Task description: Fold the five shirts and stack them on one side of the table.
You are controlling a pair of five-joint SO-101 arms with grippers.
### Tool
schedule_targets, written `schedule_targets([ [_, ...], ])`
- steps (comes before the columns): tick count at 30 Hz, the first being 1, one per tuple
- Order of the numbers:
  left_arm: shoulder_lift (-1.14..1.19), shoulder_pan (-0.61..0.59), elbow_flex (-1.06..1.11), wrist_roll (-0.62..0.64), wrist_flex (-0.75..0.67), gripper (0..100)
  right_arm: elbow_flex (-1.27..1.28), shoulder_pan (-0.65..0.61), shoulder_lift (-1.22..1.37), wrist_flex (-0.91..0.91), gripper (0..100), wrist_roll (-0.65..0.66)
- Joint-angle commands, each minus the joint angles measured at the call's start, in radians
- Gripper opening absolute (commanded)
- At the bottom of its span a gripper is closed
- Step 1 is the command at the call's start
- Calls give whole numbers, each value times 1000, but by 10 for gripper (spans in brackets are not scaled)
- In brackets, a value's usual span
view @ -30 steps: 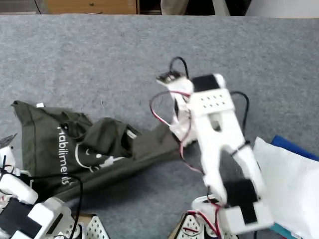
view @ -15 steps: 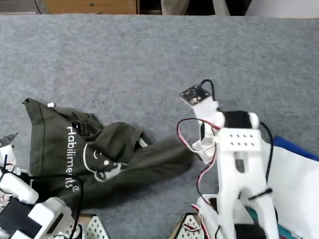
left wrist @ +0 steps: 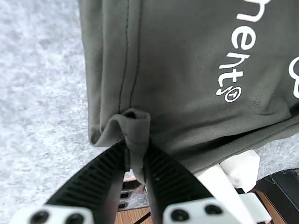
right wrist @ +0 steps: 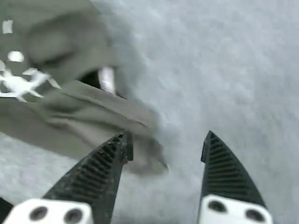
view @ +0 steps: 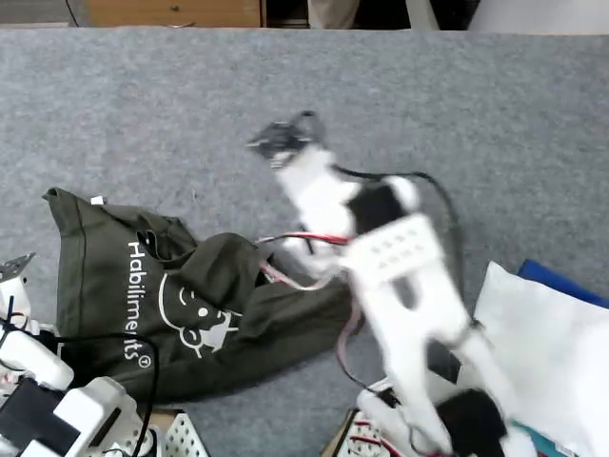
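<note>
- Left wrist view: the left gripper is seen with its black ribbed fingers clenched on a pinched-up fold at the hem of the crumpled olive-green shirt with white print.
- In the right wrist view, the right gripper is held above the grey felt-covered counter with its fingers spread wide and released. One fingertip is seen against the shirt's edge, the other against grey felt, and nothing is gripped.
- In the high view, the white left arm is set at the near left corner, just beside the shirt's near edge.
- The shirt is bunched on the left half of the counter, and one part is drawn out to the right, under the right arm.
- The white right arm, trailed by red and black wires, is stretched from the near edge over the counter's middle.
- A white folded cloth is laid at the near right, with a blue flat item showing at its far edge.
- Light wooden furniture is seen beyond the counter's far edge.
</note>
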Motion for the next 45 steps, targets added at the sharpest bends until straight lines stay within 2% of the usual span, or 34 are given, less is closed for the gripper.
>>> schedule_targets([
  [1,-25,3,0,-5,5,19,-153,-107,197,-54,238,-26],
  [6,-25,-3,0,-5,5,19,-363,-179,510,-98,236,-28],
  [10,-25,-3,0,-3,5,19,-602,-194,788,-69,236,-97],
  [19,-25,-3,49,-3,-2,19,-1239,-203,1280,216,230,-112],
  [21,-25,-3,49,-3,-2,19,-1359,-203,1369,275,177,-112],
  [24,-25,-3,48,-3,-2,19,-1463,-189,1448,282,21,-112],
  [33,-25,-3,43,-3,-2,19,-1454,-114,1356,282,5,-112],
  [45,-25,5,38,-5,-3,19,-1084,226,1067,282,5,-103],
])
